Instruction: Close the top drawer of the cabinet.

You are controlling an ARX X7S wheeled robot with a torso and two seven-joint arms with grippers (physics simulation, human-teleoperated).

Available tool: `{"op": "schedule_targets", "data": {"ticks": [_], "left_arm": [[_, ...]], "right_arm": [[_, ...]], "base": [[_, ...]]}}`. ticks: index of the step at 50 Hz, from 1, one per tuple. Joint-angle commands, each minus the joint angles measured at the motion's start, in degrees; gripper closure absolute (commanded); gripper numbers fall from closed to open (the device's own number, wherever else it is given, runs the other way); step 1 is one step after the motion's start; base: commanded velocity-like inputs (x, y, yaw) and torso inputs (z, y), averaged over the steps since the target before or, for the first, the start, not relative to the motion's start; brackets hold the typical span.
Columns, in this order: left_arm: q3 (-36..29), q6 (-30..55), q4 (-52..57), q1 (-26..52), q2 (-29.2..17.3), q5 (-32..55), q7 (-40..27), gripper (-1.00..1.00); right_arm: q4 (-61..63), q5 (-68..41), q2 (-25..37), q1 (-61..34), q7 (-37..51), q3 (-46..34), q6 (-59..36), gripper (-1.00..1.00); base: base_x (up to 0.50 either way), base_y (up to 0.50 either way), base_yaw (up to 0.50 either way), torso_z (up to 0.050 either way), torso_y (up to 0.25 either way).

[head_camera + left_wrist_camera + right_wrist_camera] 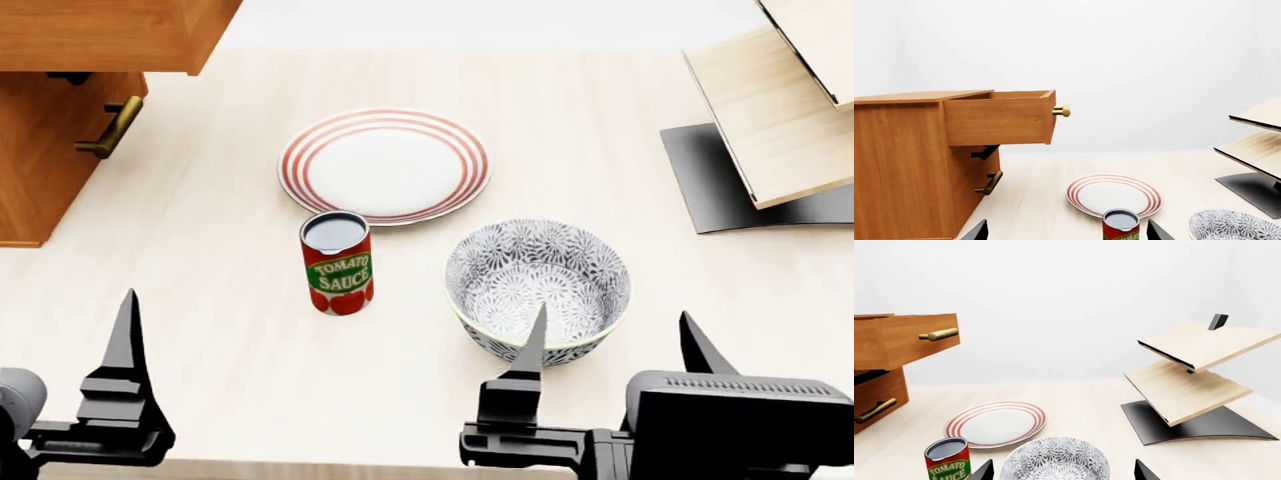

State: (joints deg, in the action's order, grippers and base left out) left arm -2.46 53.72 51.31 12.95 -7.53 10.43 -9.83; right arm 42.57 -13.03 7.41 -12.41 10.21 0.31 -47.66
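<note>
Nearest, both grippers sit at the table's near edge: left gripper (pixel 80 370) shows only one finger in the head view, its wrist view two tips spread with nothing between, and the right gripper (pixel 607 345) is spread and empty too. Past them: tomato sauce can (pixel 336 262), patterned bowl (pixel 538 288), striped plate (pixel 383 165). Far left, the top drawer (pixel 999 120) juts well out of the cabinet (pixel 901 165), untouched; nothing done yet, I judge, the whole push remains.

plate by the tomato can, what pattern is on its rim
The plate is white with concentric red rings round its rim, clearest in the head view.
</note>
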Motion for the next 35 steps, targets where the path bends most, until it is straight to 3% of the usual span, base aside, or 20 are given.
{"op": "schedule_targets", "data": {"ticks": [1, 4, 35], "left_arm": [[-0.3, 5.3, 4.1, 2.3, -0.7, 1.4, -1.3, -1.0], [-0.5, 5.2, 3.9, 2.4, -0.8, 1.5, -1.5, -1.0], [-1.7, 3.0, 1.6, 2.0, -2.1, 2.0, -2.8, -1.0]], "right_arm": [[6.2, -1.4, 0.3, -4.0, 3.1, 0.4, -9.6, -1.0], [6.1, -2.0, 0.9, -3.3, 1.8, -0.3, -7.6, -1.0], [4.4, -0.7, 2.6, -2.6, 4.3, -3.6, -5.9, -1.0]], "base": [[0.0, 0.0, 0.0, 0.0, 0.0], [0.0, 0.0, 0.0, 0.0, 0.0], [0.5, -0.07, 0.0, 0.0, 0.0]]}}
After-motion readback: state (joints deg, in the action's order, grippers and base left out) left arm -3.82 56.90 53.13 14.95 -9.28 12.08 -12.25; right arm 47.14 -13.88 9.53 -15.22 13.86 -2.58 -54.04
